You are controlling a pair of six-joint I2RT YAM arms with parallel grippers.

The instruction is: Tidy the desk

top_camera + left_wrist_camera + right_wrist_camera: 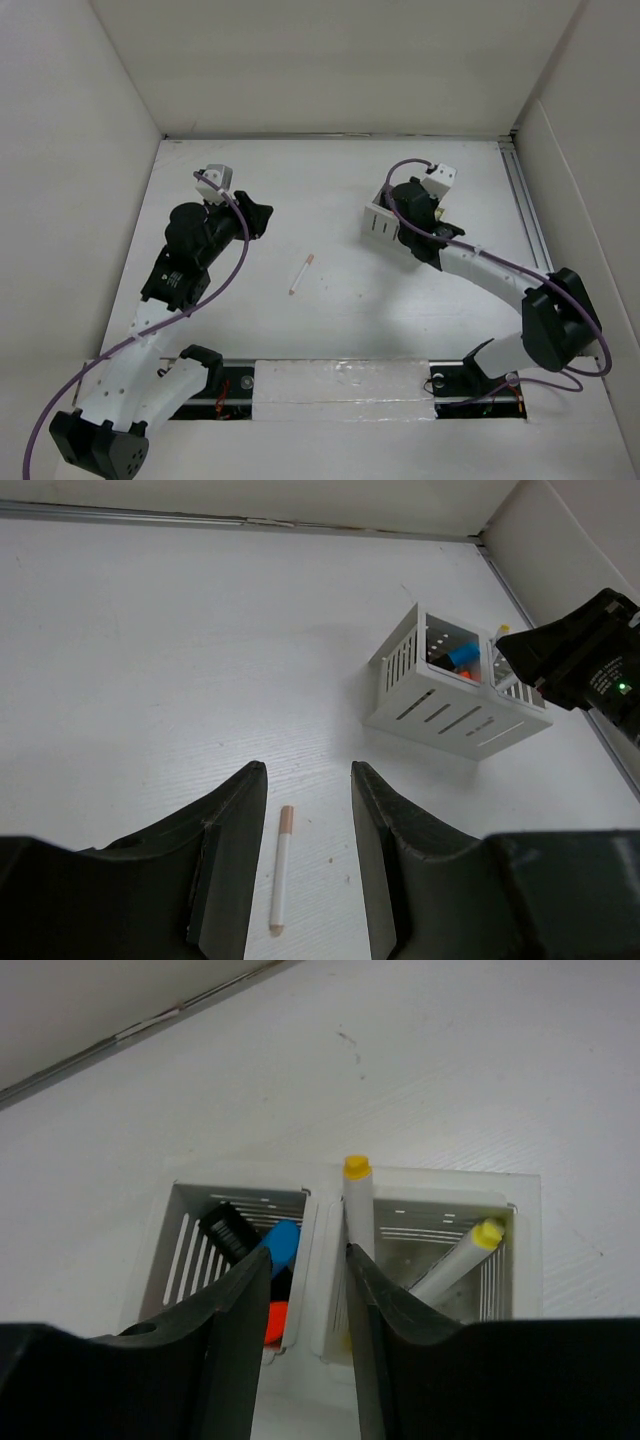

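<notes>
Mostly the job looks done, with one item left out. Closest to the near edge, the left gripper [307,775] hangs over the desk [150,660] with its fingers apart and nothing between them. A single white pen [281,868] lies flat on the bare surface around the middle of the desk. In the left wrist view it sits in line with the gap between those fingers but below them, and is not gripped. It is the only loose thing I can see on the desk, so by my reckoning it is what remains to be put away.

Farther back, and to the right of the middle, stands the organizer [440,715], upright and well apart from the pen. One compartment holds a black item [228,1228], a blue one [283,1242] and something orange [275,1318]. The other holds two yellow-capped markers. One marker [357,1195] stands almost upright against the divider, and the second [465,1250] leans toward the far corner of its compartment.

The right gripper [306,1260] hovers directly above the organizer with its fingers parted. The upright marker rises just beside the inner edge of one finger, and I cannot tell whether they touch, but the marker does not look clamped. It seems to rest in its compartment already.

Beyond the organizer, the desk runs bare to its far edge.
</notes>
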